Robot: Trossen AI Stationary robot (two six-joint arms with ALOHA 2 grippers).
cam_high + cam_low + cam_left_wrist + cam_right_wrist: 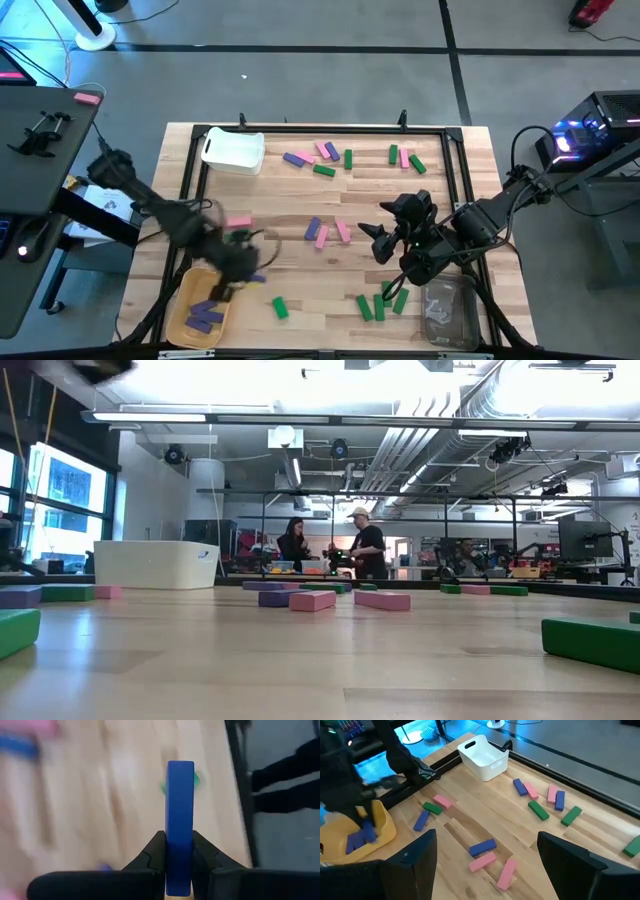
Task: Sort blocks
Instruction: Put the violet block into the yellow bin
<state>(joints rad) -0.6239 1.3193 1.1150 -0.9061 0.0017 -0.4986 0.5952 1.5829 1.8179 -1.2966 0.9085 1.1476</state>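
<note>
A white plastic bin sits at the wooden table's far left. A yellow plastic bin at the near left holds purple oblong blocks. A clear plastic bin lies near right. Loose pink, green and purple blocks lie scattered between them.

Wooden table: white bin at its far left corner, yellow bin near left, clear bin near right. Two people stand beyond it.
</note>
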